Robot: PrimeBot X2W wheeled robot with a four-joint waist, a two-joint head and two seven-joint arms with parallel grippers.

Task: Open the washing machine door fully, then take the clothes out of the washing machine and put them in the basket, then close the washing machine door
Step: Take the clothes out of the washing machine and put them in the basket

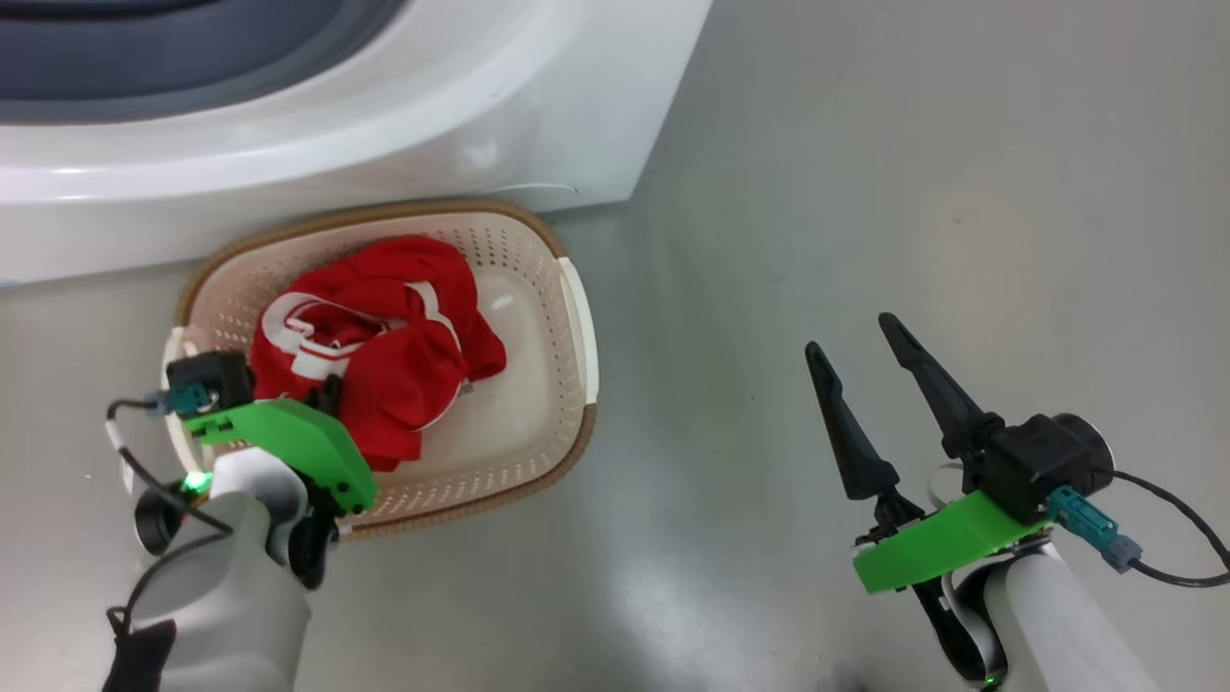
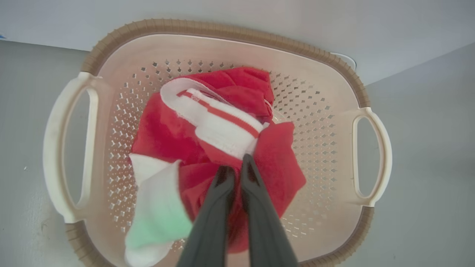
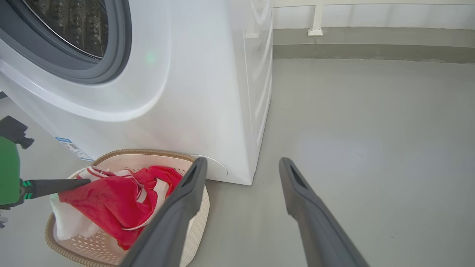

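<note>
Left gripper (image 2: 236,170): over the near-left part of the basket (image 1: 384,213), fingers pressed together, tips nipping a fold of the clothes (image 1: 384,356).

Clothes: a red heap with white striped trim, bunched up toward those tips. The lower part lies inside the basket, mostly in its left half, and a white end droops toward the basket's left handle (image 2: 63,148). The basket's right half shows bare perforated bottom.

Basket stands on the grey floor (image 1: 865,192).

Washing machine (image 1: 384,125): right behind the basket; cannot tell whether they touch. Its grey rubber ring (image 3: 122,55) and steel drum (image 3: 74,26) show above and behind the basket.

Right gripper (image 1: 850,336): well to the right of the basket, over the floor, fingers spread wide and empty.
</note>
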